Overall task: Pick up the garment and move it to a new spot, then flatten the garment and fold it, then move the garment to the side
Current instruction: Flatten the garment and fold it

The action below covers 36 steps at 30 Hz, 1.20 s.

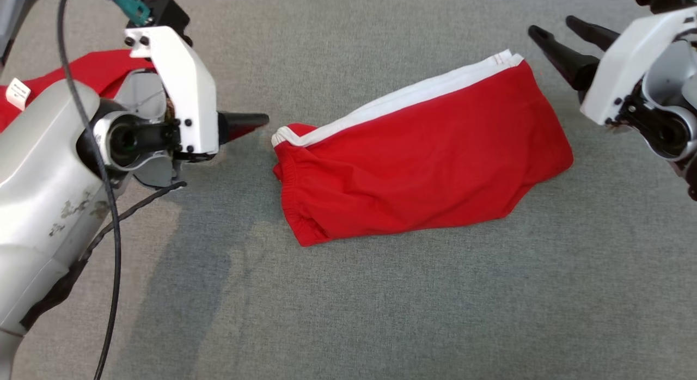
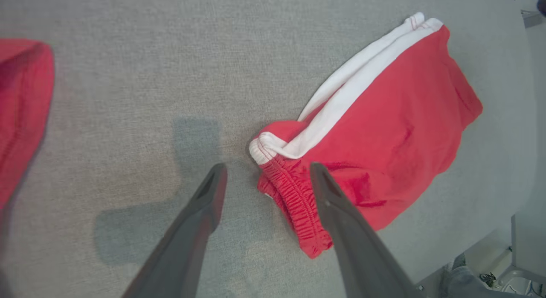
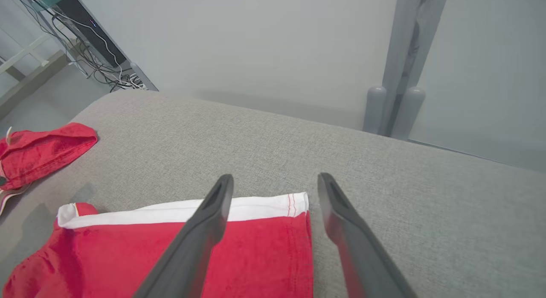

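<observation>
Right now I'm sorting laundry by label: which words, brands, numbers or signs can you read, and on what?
None legible.
The white tag on the other red garment, far left: any print is too small to read.
The red shorts: no print or label showing.

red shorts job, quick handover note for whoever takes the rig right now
Left gripper: open, empty, tips at the waistband end of the red shorts.
Right gripper: open, empty, over the hem end.
Shorts lie on the grey padded surface, apparently folded in half, white stripe along the far edge. A second red garment lies off to the left.
Done: fold looks complete.
Left: move the shorts to the side.
</observation>
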Tool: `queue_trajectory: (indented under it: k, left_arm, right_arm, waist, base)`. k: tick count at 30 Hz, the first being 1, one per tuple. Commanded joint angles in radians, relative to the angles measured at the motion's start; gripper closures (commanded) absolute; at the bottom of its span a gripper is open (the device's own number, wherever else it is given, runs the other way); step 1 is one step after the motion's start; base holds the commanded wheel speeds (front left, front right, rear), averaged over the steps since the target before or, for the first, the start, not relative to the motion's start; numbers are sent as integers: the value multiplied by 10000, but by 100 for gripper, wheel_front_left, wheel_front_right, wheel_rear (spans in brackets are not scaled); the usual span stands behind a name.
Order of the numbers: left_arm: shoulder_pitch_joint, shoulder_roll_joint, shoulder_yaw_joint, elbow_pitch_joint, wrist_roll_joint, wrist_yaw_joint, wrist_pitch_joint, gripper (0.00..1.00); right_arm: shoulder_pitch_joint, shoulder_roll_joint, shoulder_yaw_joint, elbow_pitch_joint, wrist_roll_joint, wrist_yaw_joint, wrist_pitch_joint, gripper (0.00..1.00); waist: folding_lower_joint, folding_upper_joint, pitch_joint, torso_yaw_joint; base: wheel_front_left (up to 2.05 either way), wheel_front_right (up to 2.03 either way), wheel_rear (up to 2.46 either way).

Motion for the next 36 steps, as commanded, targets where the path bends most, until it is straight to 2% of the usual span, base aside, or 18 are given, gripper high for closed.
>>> queue_trajectory:
  k: [1,7,12,19,25,31,36]
  left_arm:
    - [114,48,49,-58,152,-147,-232,0]
    - [933,296,247,-351,698,-925,-2204,0]
    - [1756,508,511,-898,1186,-1126,-4013,0]
    - [3024,494,876,-1968,2169,-691,-6901,0]
    - [4096,440,764,-3205,3085,-179,-8688,0]
    - [5154,316,652,-4047,3624,423,-9933,0]
    - [5700,169,710,-4487,3783,638,-10500,0]
  right_arm:
    - [109,-107,25,-2,-210,0,-171,0]
    - [692,-114,33,328,-338,0,-1230,0]
    - [1365,-54,45,718,-125,0,-1407,0]
    - [2239,-76,-56,1190,782,0,-854,0]
    - [2363,-221,-196,1700,1386,0,-71,0]
    - [2450,-336,-192,2186,1649,0,800,0]
    - [2566,-366,-252,2333,1908,0,1327,0]
  waist:
    - [0,-1,-138,-13]
    - [0,-1,-493,20]
    - [0,-1,-706,191]
    - [0,-1,-864,575]
    - [0,-1,-713,1027]
    - [0,-1,-603,1393]
    - [0,-1,-566,1564]
  base:
    - [0,0,0]
    - [0,0,0]
    - [0,0,0]
    - [0,0,0]
    - [0,0,0]
    - [0,0,0]
    - [0,0,0]
